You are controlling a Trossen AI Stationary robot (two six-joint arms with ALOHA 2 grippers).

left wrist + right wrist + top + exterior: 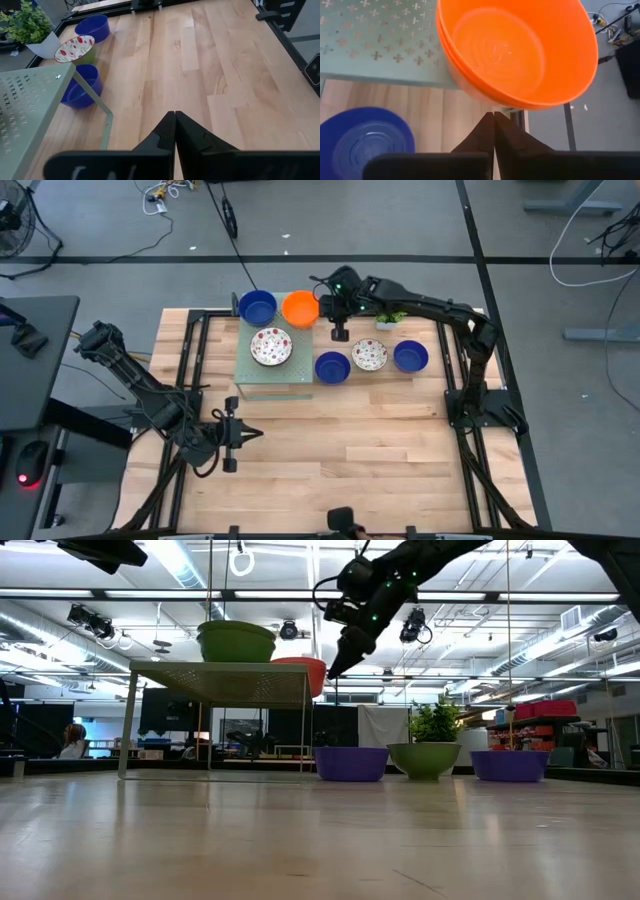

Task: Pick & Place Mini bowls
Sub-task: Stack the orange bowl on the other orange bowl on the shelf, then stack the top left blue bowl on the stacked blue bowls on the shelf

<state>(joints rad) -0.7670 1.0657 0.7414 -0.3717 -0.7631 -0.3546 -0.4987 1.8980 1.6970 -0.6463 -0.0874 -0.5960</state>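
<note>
A pale green perforated stand (262, 377) carries a blue bowl (257, 307), an orange bowl (300, 308) and a red-speckled white bowl (271, 346). The orange bowl (515, 50) overhangs the stand's right edge and shows a double rim, like two nested bowls. To the stand's right, a blue bowl (332, 367), a speckled bowl (369, 355) and another blue bowl (410, 356) rest on the wood. My right gripper (340, 332) is shut, just right of the orange bowl, raised above the table (333, 668). My left gripper (243, 435) is shut, over the near left part of the table. My right gripper's shut fingertips (493, 116) stand right at the orange bowl's outer wall (500, 102), on its overhanging side, slanting down from the right. I cannot tell whether they touch it.
A small green potted plant (392, 318) stands behind the row of bowls, under my right arm. The stand's thin legs (107, 125) reach down to the table. Bare wood (350, 450) spreads over the near half. Black frame rails (190, 350) run along the table's sides.
</note>
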